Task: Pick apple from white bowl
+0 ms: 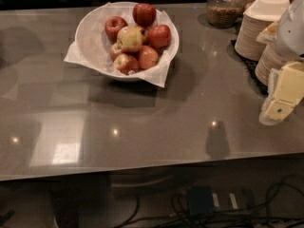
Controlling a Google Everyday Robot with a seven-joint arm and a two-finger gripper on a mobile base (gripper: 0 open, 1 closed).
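Note:
The white bowl (95,42), lined with white paper whose corners stick out over the rim, sits at the back left of the grey counter. The pale yellow-green apple (129,38) lies on top of several red apples (144,14) in the bowl. My gripper (281,96) is at the right edge of the view, well to the right of the bowl and lower in the picture, above the counter, with pale yellow pads showing. It holds nothing that I can see.
Stacks of white plates (251,37) stand at the back right on a dark mat. A glass jar (224,6) with brown contents stands behind them. The counter's front edge (142,170) runs across the lower view, with cables on the floor below.

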